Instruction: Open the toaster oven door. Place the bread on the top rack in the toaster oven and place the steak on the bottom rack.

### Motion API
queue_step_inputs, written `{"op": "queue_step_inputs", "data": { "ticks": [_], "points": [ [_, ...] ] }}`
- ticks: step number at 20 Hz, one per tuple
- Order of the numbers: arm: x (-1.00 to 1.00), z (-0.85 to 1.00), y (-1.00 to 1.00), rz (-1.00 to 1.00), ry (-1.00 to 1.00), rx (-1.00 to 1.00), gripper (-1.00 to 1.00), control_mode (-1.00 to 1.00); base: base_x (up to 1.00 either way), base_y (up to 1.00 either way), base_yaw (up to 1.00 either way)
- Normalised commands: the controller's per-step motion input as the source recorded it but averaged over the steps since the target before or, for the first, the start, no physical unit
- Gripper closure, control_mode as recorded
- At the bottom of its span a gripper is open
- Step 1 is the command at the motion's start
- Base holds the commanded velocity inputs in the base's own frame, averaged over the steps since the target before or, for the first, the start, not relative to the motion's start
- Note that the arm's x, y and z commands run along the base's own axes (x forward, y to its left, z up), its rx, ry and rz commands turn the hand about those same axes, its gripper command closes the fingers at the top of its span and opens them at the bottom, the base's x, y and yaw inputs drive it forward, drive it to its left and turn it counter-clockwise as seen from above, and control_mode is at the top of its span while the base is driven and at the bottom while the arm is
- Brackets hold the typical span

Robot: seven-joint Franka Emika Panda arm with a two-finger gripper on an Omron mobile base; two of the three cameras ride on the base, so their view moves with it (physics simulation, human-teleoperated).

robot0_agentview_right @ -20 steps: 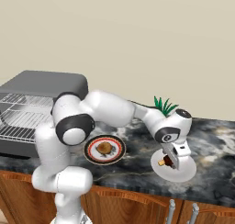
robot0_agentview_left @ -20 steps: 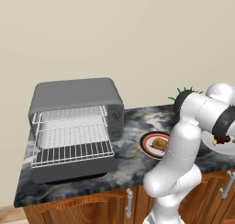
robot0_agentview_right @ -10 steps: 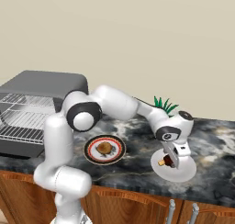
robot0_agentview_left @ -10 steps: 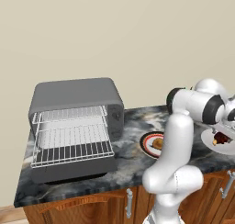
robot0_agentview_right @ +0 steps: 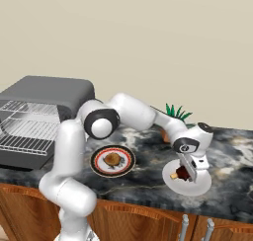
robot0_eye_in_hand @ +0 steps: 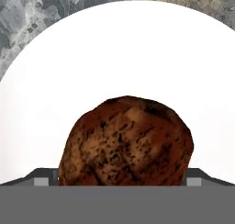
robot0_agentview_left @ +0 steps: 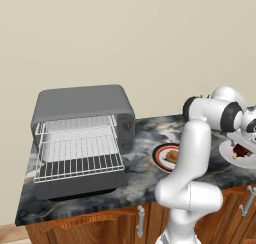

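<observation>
Dark marbled counter (robot0_agentview_right: 232, 151) is backed by a plain beige wall; the toaster oven (robot0_agentview_left: 82, 138) is set at its left end, both wire racks bared. Right of the oven the bread (robot0_agentview_right: 113, 159) is seen on a red-rimmed plate (robot0_agentview_right: 99, 168); farther right, the steak (robot0_agentview_right: 183, 172) lies on a white plate (robot0_agentview_right: 197, 188) — the gripper (robot0_agentview_right: 190, 168) is lowered over it, fingers spread wide.

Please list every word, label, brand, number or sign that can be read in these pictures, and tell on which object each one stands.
None can be read. The toaster oven bears no legible brand, and any marks by its knob panel are too small to tell. The patterned plate, white plate and steak carry no text.
</observation>
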Motion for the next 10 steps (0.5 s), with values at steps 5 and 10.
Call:
{"op": "queue_step_inputs", "data": {
  "ticks": [5, 10],
  "points": [
    [0.05, -0.10, -0.01, 0.00, 0.04, 0.02, -1.00, -1.00, 0.00, 0.00, 0.00],
    [0.00, -0.14, 0.00, -0.01, 0.10, 0.02, -1.00, -1.00, 0.00, 0.00, 0.00]
  ]
}}
